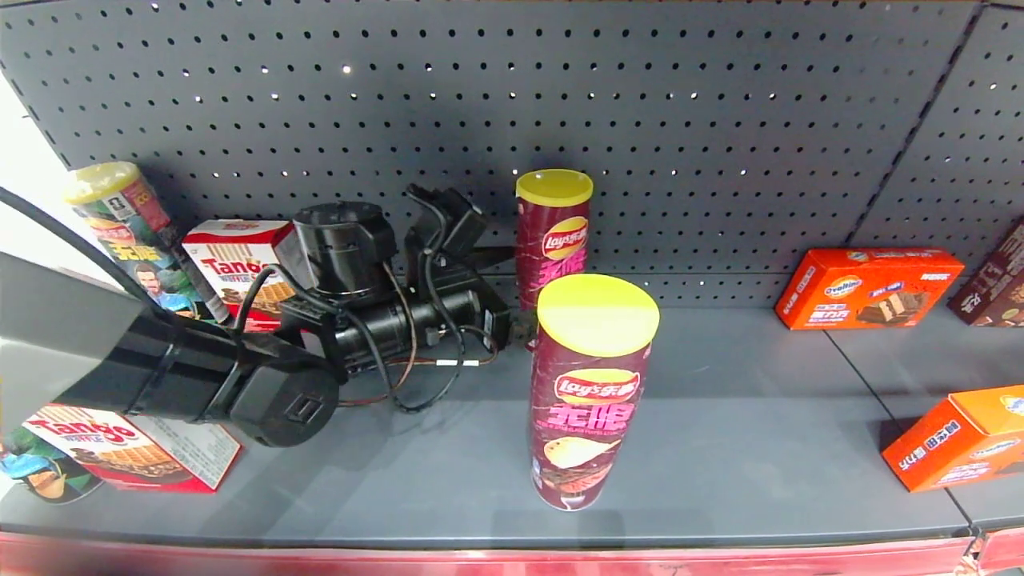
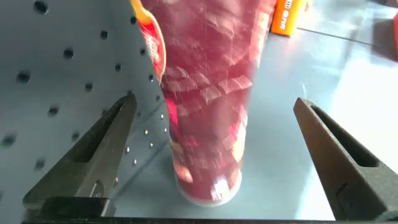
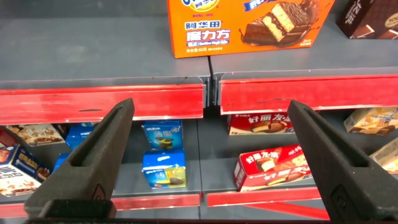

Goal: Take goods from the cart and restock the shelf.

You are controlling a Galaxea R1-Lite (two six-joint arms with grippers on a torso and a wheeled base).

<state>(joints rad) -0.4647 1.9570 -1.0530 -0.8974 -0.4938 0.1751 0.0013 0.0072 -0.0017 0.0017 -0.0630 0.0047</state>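
Two maroon chip cans with yellow lids stand upright on the grey shelf (image 1: 744, 416). The rear chip can (image 1: 552, 240) is near the pegboard and the front chip can (image 1: 592, 392) is closer to the shelf edge. My left arm comes in from the left, with the left gripper (image 1: 520, 324) low beside the rear can's base. In the left wrist view the left gripper (image 2: 214, 102) is open, one finger on each side of the rear can (image 2: 205, 143) and neither touching it. The right gripper (image 3: 210, 104) is open and holds nothing. It faces lower shelves with red rails.
Wafer boxes (image 1: 240, 264) (image 1: 132, 448) and a green can (image 1: 120, 216) crowd the shelf's left end. Orange boxes (image 1: 868, 288) (image 1: 960, 436) and a dark box (image 1: 992, 288) lie to the right. Small snack boxes (image 3: 163, 158) fill the lower shelves.
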